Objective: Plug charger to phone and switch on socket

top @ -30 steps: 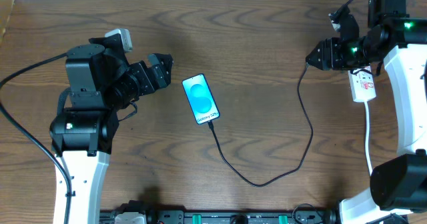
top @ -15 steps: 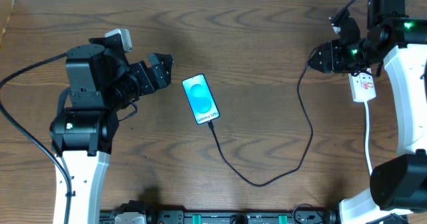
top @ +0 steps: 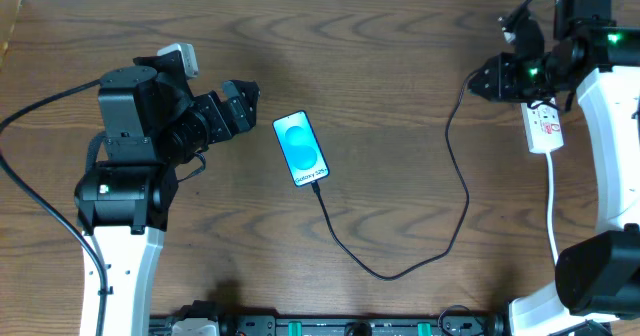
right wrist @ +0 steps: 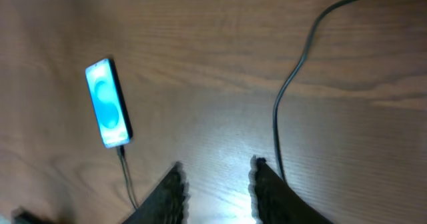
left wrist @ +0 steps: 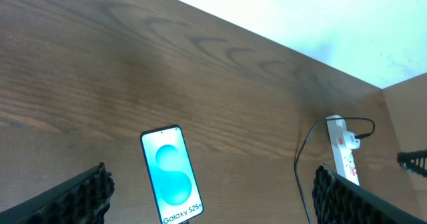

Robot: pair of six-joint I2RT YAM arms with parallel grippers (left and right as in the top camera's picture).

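The phone (top: 302, 148) lies flat mid-table, its blue-teal screen lit. The black charger cable (top: 392, 273) runs from its lower end, loops toward the front and climbs to the right, passing under my right gripper (top: 487, 80). The white power strip (top: 545, 126) lies just right of that gripper. The right gripper is open and empty above bare wood, with the cable (right wrist: 287, 91) beside its right finger. My left gripper (top: 246, 91) is wide open and empty, left of the phone. The left wrist view shows the phone (left wrist: 171, 174), the cable (left wrist: 301, 167) and the strip (left wrist: 342, 151).
The strip's white cord (top: 551, 206) runs toward the front along the right arm's base. The left arm's black cable (top: 40, 111) crosses the table's left side. The table's far edge (left wrist: 267, 41) meets a white wall.
My right gripper has shifted slightly right, toward the power strip. The left arm, the phone and the cable have not moved.
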